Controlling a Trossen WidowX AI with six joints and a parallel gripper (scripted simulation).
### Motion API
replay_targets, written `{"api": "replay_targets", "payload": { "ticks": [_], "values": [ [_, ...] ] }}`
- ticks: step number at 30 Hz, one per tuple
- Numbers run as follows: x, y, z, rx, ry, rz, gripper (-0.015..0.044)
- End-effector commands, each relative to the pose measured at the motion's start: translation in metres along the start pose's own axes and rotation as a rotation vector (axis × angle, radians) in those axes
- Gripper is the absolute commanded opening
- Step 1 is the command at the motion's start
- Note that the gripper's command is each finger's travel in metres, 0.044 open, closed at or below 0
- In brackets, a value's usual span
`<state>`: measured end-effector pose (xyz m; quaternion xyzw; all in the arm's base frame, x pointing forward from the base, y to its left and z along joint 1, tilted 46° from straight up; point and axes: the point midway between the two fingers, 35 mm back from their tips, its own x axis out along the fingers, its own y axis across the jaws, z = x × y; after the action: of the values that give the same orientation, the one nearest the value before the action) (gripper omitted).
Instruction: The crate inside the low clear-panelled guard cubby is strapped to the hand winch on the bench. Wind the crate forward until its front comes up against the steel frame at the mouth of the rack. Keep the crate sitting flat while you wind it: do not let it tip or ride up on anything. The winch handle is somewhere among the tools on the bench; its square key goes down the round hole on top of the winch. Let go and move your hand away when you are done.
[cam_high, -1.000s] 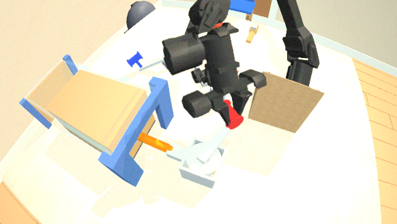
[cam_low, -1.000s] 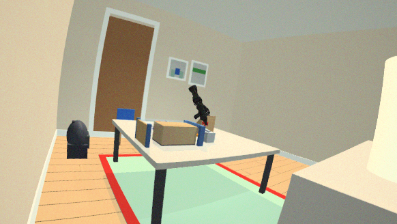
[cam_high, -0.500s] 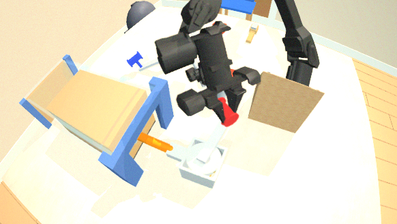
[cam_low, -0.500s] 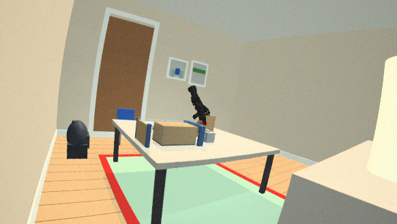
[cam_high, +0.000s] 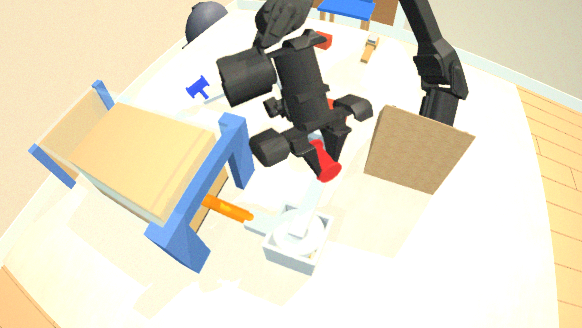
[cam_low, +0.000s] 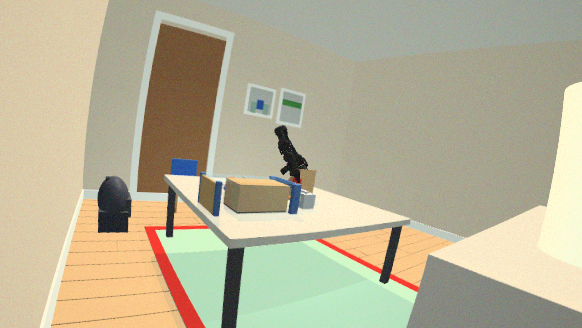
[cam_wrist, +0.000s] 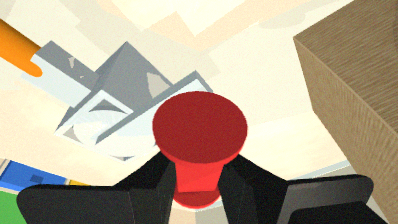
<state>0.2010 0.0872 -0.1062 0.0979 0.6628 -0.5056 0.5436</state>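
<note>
My gripper (cam_high: 326, 159) (cam_wrist: 195, 146) is shut on the red knob (cam_high: 329, 171) (cam_wrist: 200, 127) of the winch handle. The handle's pale arm (cam_high: 312, 197) (cam_wrist: 150, 111) runs from the knob to the hub on top of the grey winch (cam_high: 289, 258) (cam_low: 307, 201); its key is hidden in the hub. An orange strap (cam_high: 227, 208) (cam_wrist: 15, 50) runs from the winch under the blue steel frame (cam_high: 192, 187) (cam_low: 295, 199). The tan crate (cam_high: 145, 155) (cam_low: 257, 196) sits flat behind the frame, inside the clear panels. In the exterior view its front looks close to the frame; contact cannot be told.
A brown board block (cam_high: 420, 150) (cam_wrist: 350, 85) stands upright beside the winch, near the arm's base. A blue tool (cam_high: 198, 87), a red block (cam_high: 324, 43) and a wooden tool (cam_high: 369, 50) lie farther back. A tan panel with blue posts (cam_high: 52, 166) stands behind the crate.
</note>
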Motion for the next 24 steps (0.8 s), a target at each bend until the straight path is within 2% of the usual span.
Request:
{"api": "replay_targets", "payload": {
  "ticks": [1,24],
  "values": [
    [-0.006,0.021,0.019,0.027,-0.044,0.053,0.0],
    [-0.014,0.051,0.03,0.028,-0.045,0.055,0.0]
  ]
}}
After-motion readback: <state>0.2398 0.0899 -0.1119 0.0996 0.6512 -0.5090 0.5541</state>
